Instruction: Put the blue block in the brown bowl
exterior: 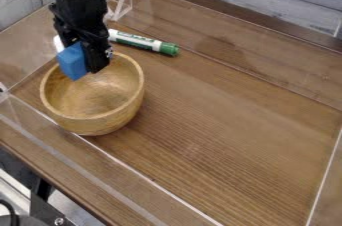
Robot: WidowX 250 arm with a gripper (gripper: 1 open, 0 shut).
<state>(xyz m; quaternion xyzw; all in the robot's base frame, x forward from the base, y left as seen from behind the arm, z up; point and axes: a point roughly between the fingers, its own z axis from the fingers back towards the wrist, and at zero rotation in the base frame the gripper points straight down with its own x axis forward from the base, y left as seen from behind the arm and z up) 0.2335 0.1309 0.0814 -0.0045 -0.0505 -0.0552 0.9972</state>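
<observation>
Grainy wooden brown bowl (91,95), matt blue block (72,63)

Dark wooden table (227,120) ringed by low clear walls; brown bowl (91,95) resting near the left edge. Green-and-white marker (144,42) lying flat toward the far edge, just beyond the bowl.
</observation>
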